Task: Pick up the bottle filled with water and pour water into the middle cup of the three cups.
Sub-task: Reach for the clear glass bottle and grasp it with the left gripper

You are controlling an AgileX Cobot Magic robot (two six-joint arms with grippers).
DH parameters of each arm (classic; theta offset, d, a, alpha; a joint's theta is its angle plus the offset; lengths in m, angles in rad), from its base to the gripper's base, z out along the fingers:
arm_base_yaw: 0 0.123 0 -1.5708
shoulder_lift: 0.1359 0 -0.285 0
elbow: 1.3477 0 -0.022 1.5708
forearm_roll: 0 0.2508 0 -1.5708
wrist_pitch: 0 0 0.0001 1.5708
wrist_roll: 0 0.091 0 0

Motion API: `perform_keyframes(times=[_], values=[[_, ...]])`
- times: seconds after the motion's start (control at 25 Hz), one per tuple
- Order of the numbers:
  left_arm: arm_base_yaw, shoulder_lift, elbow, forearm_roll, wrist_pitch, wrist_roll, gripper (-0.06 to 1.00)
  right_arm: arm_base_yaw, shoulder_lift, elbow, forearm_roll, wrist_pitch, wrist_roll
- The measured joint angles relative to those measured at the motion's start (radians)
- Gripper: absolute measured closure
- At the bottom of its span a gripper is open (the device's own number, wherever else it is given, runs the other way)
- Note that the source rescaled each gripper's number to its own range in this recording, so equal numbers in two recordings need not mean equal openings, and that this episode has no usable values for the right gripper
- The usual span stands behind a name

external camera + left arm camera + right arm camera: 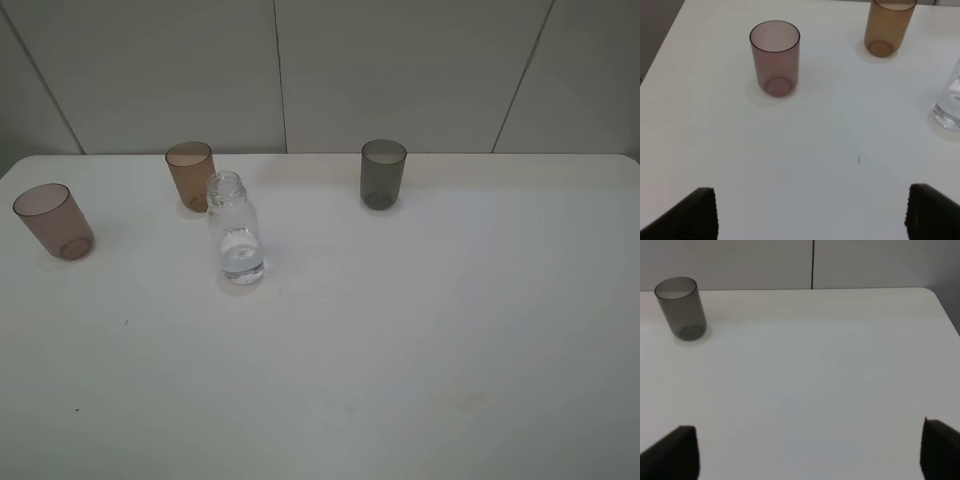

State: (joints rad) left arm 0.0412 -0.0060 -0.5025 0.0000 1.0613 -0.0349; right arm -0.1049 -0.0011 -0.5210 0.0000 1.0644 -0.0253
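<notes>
The clear bottle (235,230), capless and with water in its lower part, stands upright on the white table just in front of the amber middle cup (190,175). A pinkish cup (53,220) stands at the far left and a dark grey cup (383,173) to the right. In the left wrist view my left gripper (810,215) is open, well short of the pinkish cup (775,57), the amber cup (887,27) and the bottle (950,100) at the frame's edge. My right gripper (810,450) is open and empty, far from the grey cup (681,307). Neither arm shows in the exterior high view.
The white table (400,350) ends at a pale panelled wall (400,70) just behind the cups. Its left edge (660,55) runs close to the pinkish cup, and its right corner (940,305) shows in the right wrist view.
</notes>
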Motion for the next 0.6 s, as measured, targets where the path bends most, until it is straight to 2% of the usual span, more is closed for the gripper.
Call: perform_keyframes(times=[0.6], values=[[0.000,0.000,0.000,0.000,0.000,0.000,0.09,0.000,0.000,0.000,0.000,0.000,0.000]])
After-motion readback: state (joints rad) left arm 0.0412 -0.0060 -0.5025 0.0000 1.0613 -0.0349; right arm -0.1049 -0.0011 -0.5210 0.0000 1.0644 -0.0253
